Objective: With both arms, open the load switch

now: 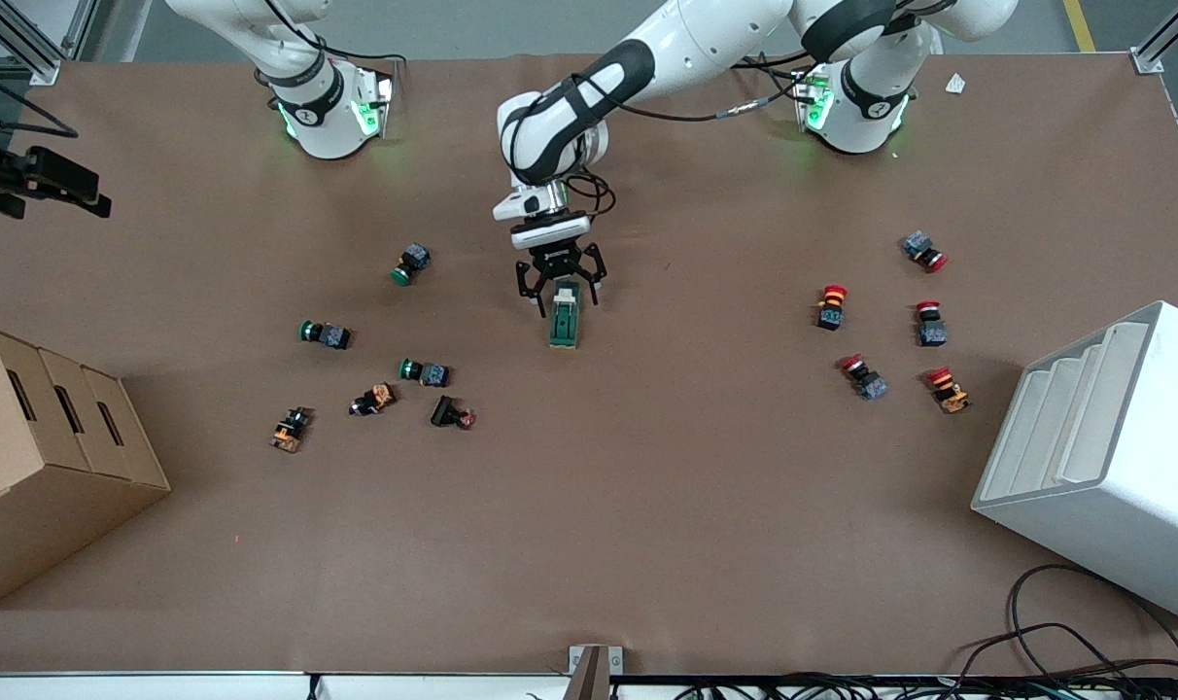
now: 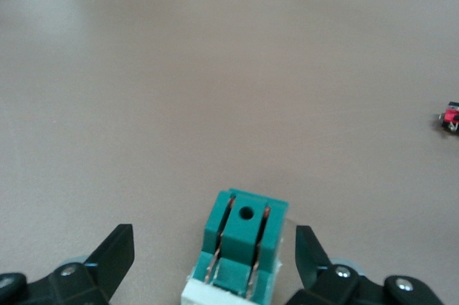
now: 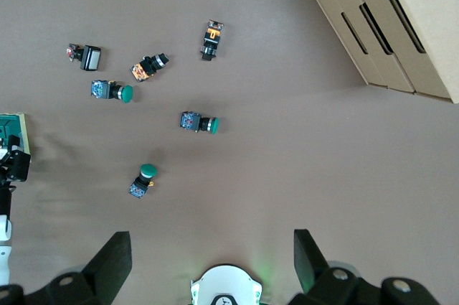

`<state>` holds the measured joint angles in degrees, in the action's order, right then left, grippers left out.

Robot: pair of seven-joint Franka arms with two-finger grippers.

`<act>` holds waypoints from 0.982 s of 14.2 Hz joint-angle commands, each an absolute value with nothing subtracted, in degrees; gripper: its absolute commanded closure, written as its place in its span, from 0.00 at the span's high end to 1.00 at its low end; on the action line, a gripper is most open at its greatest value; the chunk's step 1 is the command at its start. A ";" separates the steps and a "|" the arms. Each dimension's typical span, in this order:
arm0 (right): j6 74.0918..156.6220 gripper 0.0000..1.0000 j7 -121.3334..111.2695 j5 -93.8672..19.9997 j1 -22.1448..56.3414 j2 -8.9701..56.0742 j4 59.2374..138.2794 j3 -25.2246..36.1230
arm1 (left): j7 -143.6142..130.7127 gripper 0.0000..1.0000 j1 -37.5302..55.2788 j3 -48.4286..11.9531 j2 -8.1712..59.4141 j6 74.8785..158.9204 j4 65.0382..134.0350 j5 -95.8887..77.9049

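Front view: the load switch (image 1: 565, 317) lies at the centre of the frame on the brown table (image 1: 647, 506), its white end tucked under the left gripper (image 1: 561, 284), whose fingers stand apart on either side of it; whether they touch it cannot be told. The right arm waits; its base (image 1: 329, 112) shows at upper left, its gripper partly cut off by the frame. Green and orange push buttons (image 1: 375, 374) scatter at centre left, red-capped ones (image 1: 885, 321) at centre right. A cardboard box (image 1: 50, 457) is cropped at the lower left edge, a white stepped bin (image 1: 1109, 457) at lower right.

Left wrist view: the switch's green body fills the lower centre, its white end cut off by the bottom edge. A black fingertip (image 2: 115, 255) sits each side, clear of it.

Right wrist view: the right gripper (image 3: 213, 262) hangs spread wide above its own base. The switch is a green sliver at the left edge, mostly cut off.
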<state>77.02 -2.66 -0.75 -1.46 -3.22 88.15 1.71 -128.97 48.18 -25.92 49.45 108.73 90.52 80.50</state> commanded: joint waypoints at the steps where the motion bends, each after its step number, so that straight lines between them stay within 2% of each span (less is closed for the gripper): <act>1: 78.66 1.00 -2.37 0.00 -1.05 -7.38 92.90 2.11 | -122.89 1.00 47.81 -26.46 48.87 108.20 85.18 72.71; 4: 79.89 1.00 -2.37 0.00 -0.97 -7.29 92.90 2.02 | -114.11 1.00 46.07 -26.19 43.09 108.19 84.46 63.76; 7: 80.86 1.00 -2.46 0.00 -0.70 -7.12 92.90 1.93 | -97.35 1.00 40.80 -25.76 35.09 107.50 81.74 46.45; 14: 81.21 1.00 -2.37 -0.09 0.09 -7.12 92.90 1.93 | -58.86 1.00 17.44 -26.19 18.83 103.54 81.39 25.78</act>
